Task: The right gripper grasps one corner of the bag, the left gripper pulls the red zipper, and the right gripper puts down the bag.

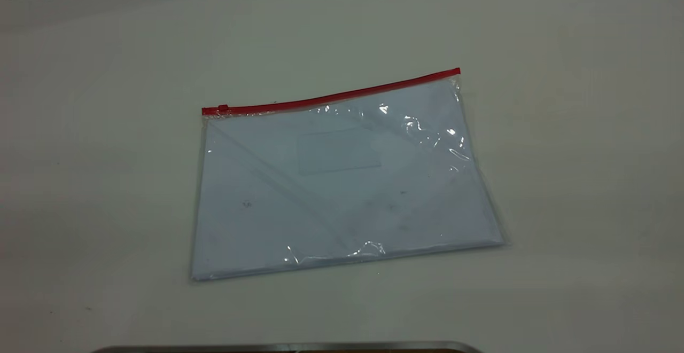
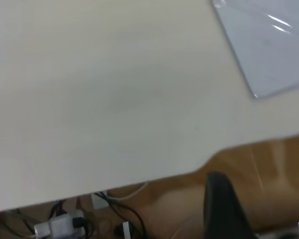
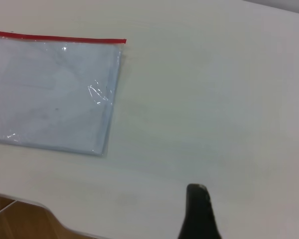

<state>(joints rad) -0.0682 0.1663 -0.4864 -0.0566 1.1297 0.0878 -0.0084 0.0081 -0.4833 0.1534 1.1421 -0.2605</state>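
Observation:
The bag [image 1: 342, 182] lies flat in the middle of the white table [image 1: 561, 182], a clear pouch with white sheets and a faint label window. The red zipper [image 1: 331, 96] runs along its far edge, with the slider tab [image 1: 223, 108] at the left end. The right-hand corner [image 1: 457, 72] lies flat. Neither gripper shows in the exterior view. The left gripper [image 2: 224, 209] hangs beyond the table edge, far from the bag [image 2: 269, 45]. The right gripper [image 3: 197, 211] hovers over bare table, well apart from the bag [image 3: 50, 94], its zipper [image 3: 55, 38] and corner [image 3: 122, 42].
A metal edge [image 1: 288, 347] lies at the table's near side. The left wrist view shows the table's edge [image 2: 139, 181], wooden floor [image 2: 269, 164], and cables with a power strip [image 2: 65, 224] below.

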